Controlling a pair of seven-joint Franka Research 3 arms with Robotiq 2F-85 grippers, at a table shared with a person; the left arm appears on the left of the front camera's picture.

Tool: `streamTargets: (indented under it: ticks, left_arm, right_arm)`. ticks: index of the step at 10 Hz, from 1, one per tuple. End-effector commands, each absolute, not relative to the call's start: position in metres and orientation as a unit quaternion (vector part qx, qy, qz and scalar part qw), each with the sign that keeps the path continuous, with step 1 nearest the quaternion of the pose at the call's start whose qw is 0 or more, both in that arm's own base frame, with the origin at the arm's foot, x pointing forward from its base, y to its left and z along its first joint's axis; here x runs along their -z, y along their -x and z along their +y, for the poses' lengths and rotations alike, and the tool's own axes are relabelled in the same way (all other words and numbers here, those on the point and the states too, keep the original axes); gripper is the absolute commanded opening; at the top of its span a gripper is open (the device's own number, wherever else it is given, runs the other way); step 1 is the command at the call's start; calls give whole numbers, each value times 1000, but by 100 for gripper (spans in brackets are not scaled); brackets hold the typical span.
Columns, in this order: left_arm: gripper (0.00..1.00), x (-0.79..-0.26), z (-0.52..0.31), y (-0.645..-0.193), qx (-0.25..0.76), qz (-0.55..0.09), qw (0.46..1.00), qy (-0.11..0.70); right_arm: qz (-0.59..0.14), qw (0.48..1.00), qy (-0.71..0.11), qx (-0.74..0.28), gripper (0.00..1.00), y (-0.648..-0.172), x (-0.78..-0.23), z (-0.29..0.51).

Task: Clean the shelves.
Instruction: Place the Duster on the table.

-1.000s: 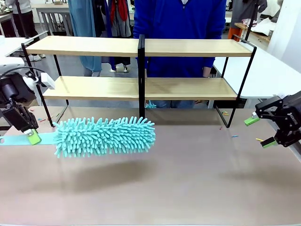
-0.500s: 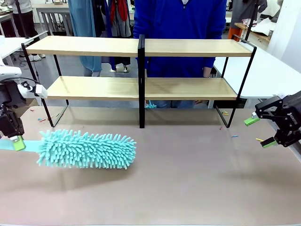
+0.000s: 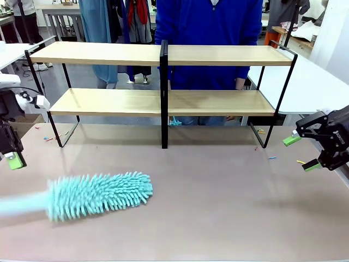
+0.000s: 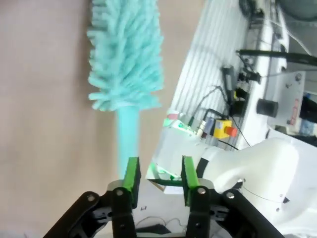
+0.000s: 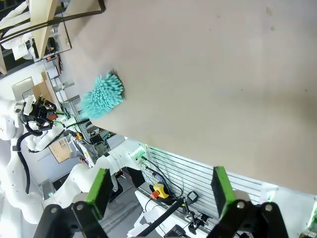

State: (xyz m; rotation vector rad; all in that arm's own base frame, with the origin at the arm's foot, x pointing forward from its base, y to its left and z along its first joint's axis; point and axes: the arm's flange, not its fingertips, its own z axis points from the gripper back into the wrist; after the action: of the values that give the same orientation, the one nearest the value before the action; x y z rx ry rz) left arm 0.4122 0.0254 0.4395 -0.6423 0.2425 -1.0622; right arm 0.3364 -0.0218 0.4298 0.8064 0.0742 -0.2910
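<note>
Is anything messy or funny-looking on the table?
Yes. The fluffy teal duster lies on the tabletop, apart from the left gripper, whose fingers are open. Small colored bits are scattered on the table near the shelves.

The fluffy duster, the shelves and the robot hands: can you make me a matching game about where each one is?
Things:
1. duster
2. shelves
3. left gripper
4. right gripper

Places:
A. at the table's right edge, fingers apart
B. lying on the brown tabletop
C. standing at the far side, in front of the person
D. open above the duster's handle

Pairs: 1-B, 2-C, 3-D, 4-A
</note>
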Motion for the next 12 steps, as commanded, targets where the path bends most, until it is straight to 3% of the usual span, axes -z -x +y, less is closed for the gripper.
streamTargets:
  ticks: [1,2,4,8,10,12]
  left_arm:
    - [100,-459,47,-409,453,76,847,265]
    - [95,-471,60,-409,428,49,867,250]
    - [100,-496,82,-402,397,-11,875,276]
    - [100,-520,79,-388,330,-99,775,529]
    - [100,-522,78,-392,292,-73,730,614]
    - [100,-524,85,-392,230,-68,723,648]
  right_arm:
    - [37,909,-393,136,100,-336,-430,-23]
    - [38,907,-398,134,100,-336,-430,-23]
    - [39,898,-413,144,100,-336,-431,-25]
    - [121,792,-540,258,100,-326,-486,-23]
    - [171,744,-618,188,100,-312,-511,-32]
    - [134,751,-633,131,100,-301,-531,-38]
